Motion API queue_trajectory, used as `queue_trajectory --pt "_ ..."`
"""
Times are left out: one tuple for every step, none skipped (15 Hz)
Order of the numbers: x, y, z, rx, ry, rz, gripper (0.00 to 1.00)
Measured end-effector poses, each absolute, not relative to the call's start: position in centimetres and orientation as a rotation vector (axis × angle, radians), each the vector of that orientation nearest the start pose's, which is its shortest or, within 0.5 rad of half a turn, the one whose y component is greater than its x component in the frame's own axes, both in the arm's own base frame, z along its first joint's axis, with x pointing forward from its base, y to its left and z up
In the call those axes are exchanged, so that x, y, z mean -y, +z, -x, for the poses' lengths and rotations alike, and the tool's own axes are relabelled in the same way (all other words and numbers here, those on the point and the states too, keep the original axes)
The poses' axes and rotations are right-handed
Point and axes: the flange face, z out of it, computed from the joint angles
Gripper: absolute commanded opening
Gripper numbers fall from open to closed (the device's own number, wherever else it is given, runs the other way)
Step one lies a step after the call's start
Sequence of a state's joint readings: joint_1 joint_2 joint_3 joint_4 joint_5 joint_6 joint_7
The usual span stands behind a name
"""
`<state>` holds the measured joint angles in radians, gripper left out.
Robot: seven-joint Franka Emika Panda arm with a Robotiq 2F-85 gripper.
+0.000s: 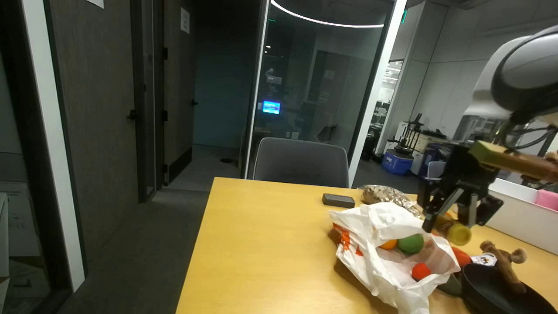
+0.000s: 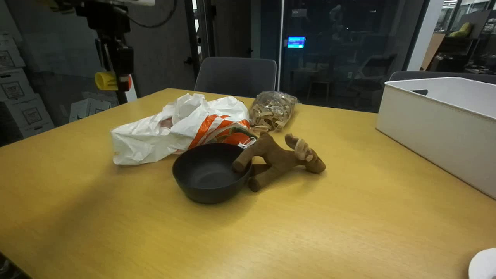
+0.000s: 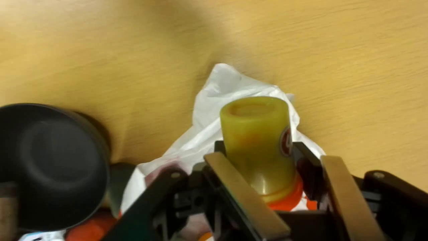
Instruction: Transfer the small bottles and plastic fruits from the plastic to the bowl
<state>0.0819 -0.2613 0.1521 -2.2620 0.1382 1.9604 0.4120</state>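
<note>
I hold a small yellow bottle (image 3: 254, 137) in my pincer (image 3: 260, 152), which is clamped on it with a finger pressed to each side. The bottle is up in the air and tipped onto its side, its orange-red end toward the bottom of the wrist view, a round dark-red label showing near one finger. Beneath it, on the surface (image 2: 329, 228), lies the crumpled white plastic bag (image 1: 364, 261) with its orange printing. In an exterior view I can see into the bag's mouth: a green plastic fruit (image 1: 410, 244) sits next to an orange one (image 1: 389, 244), though I cannot tell whether they touch, and a small red piece (image 1: 421, 271) lies apart from both. Just beside the bag is the black bowl (image 2: 197, 184); a larger red item (image 1: 462, 256) and a dark green one (image 1: 452, 286) show by the gap between the two, too covered to name. A brown plush moose (image 2: 283, 158) leans on the bowl, one leg over the rim. Past the white bag lies a clear bag of tan pieces (image 2: 273, 112), with a dark rectangular block (image 1: 338, 200) near it. A white box (image 2: 434, 133) stands well apart from the bowl, and a grey chair (image 2: 236, 75) is at the surface's edge.
</note>
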Motion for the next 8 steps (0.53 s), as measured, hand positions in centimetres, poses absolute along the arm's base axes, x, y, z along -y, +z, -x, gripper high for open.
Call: queue_trajectory --pt "-10.8 47.8 -44.3 -0.426 0.093 3.065 0.27" --pt "-9.6 49.0 -43.6 -0.502 0.079 3.081 0.27" --pt "-8.4 49.7 -43.1 -0.58 0.064 3.097 0.27" --pt "-7.1 50.0 -42.8 -0.66 0.052 3.111 0.27" --pt "-5.9 49.9 -42.5 -0.739 0.042 3.124 0.27" --pt "-4.7 49.3 -42.3 -0.818 0.039 3.139 0.27" --pt "-3.7 48.5 -42.2 -0.898 0.044 3.15 0.27" --pt "-2.7 47.5 -42.0 -0.982 0.049 3.156 0.27"
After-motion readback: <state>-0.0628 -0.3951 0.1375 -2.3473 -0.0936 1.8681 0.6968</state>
